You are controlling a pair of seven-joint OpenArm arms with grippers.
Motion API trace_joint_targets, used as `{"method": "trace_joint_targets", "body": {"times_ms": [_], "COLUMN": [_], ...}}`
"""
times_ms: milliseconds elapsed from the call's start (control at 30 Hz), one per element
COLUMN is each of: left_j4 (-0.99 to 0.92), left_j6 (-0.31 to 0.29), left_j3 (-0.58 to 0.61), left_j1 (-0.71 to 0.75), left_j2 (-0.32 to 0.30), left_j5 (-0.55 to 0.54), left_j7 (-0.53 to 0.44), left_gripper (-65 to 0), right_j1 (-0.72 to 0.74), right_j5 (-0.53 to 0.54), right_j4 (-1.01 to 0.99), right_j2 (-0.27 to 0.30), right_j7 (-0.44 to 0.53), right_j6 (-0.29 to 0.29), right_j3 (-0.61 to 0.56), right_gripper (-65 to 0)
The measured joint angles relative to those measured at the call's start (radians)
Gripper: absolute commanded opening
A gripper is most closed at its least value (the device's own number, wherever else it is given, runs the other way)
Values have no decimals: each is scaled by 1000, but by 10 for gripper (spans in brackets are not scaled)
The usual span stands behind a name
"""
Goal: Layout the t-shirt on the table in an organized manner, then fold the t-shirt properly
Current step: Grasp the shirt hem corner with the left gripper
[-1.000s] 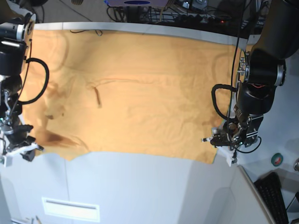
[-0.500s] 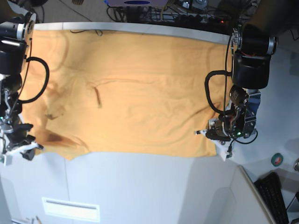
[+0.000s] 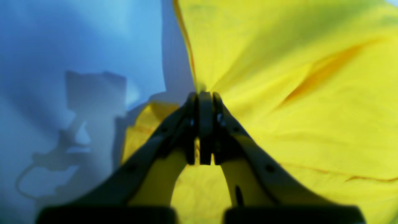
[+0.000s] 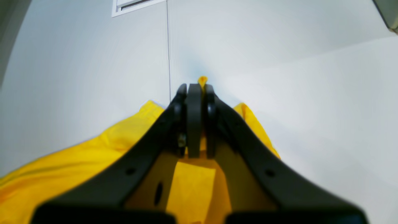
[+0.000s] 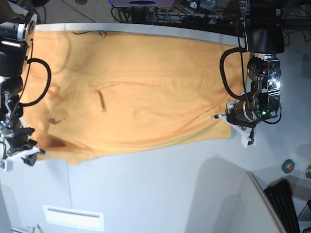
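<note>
The orange-yellow t-shirt [image 5: 136, 92] lies spread wide across the far half of the off-white table [image 5: 146, 194]. At the right of the base view, my left gripper [image 5: 224, 118] is shut on the shirt's near right corner. The left wrist view shows its closed fingertips [image 3: 200, 95] pinching yellow cloth [image 3: 295, 93], which fans out from the pinch. My right gripper [image 5: 34, 151] is shut on the shirt's near left corner. In the right wrist view a tip of fabric [image 4: 202, 80] pokes out past its closed gripper [image 4: 196, 88].
A white label plate [image 5: 73, 217] sits on the table's near side, beside a thin seam line [image 4: 168, 46]. Black cables [image 5: 87, 33] run along the far edge. A keyboard [image 5: 286, 204] and a green tape roll [image 5: 287, 166] lie off the table's right.
My left gripper closed on the shirt's right corner and drew it away from the near edge, so the near hem now slants. The right arm has not moved.
</note>
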Motion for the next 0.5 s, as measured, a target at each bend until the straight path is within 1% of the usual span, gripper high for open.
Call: {"method": "trace_joint_targets", "body": {"times_ms": [67,300,400,467,500], "left_j4": [5,6,55,118,155], "left_j6": [2,2,-5,-5,5], "left_j3": [1,0,-50,-93,-109], "left_j1": [13,52,91,130,145], "left_j2": [3,5,12,8,5], "left_j5": [-1,0,-4,-6,8], "left_j7": [38,63,67,68,71], "left_gripper": [-650,-650,-359,-224,-184], "right_j1": [-1,-1,-1,-1,-1], "right_j5": [-1,0,0,-2,-2], "right_j4": [0,0,0,0,0], "right_j2": [0,0,0,0,0], "right_j7": [-1,0,-1,-1,-1], "right_j6": [0,0,0,0,0], "right_j3": [0,0,0,0,0], "right_gripper": [-650,-650,-650,-650,-650]}}
